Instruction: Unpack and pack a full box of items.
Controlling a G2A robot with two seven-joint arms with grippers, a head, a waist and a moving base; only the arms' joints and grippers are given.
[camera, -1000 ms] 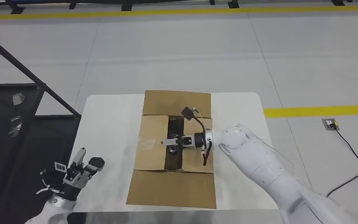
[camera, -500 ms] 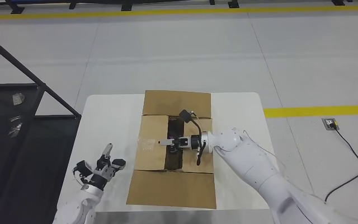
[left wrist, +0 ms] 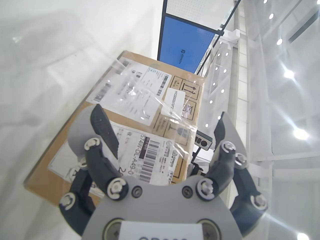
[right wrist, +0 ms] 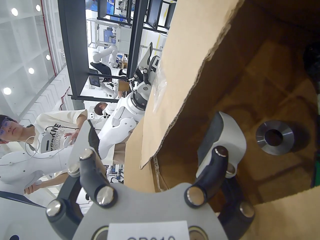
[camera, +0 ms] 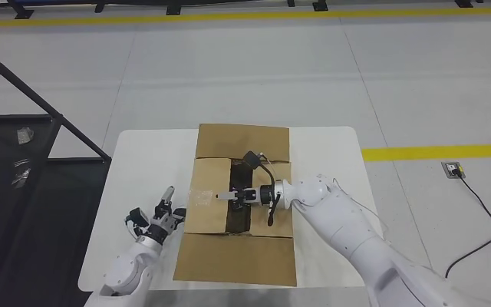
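Observation:
An open cardboard box (camera: 242,142) sits in the middle of the white table (camera: 146,169). My right gripper (camera: 232,195) is open over the box's mouth. It straddles the edge of the left flap (right wrist: 200,26), with one finger outside and one finger (right wrist: 221,136) inside. A metal ring (right wrist: 274,138) lies on the box floor, and a dark item (right wrist: 312,58) sits deeper in. My left gripper (camera: 173,204) hangs open just off the box's left side, facing its labelled, taped wall (left wrist: 140,116) with nothing between the fingers.
Loose clear tape (camera: 201,198) sticks up from the left flap. The near flap (camera: 234,257) reaches almost to the table's front edge. A black metal frame (camera: 46,115) stands left of the table. Bare table lies left and right of the box.
My left arm has moved from the table's near left corner toward the box's left side. My right gripper has shifted a little left across the flap edge.

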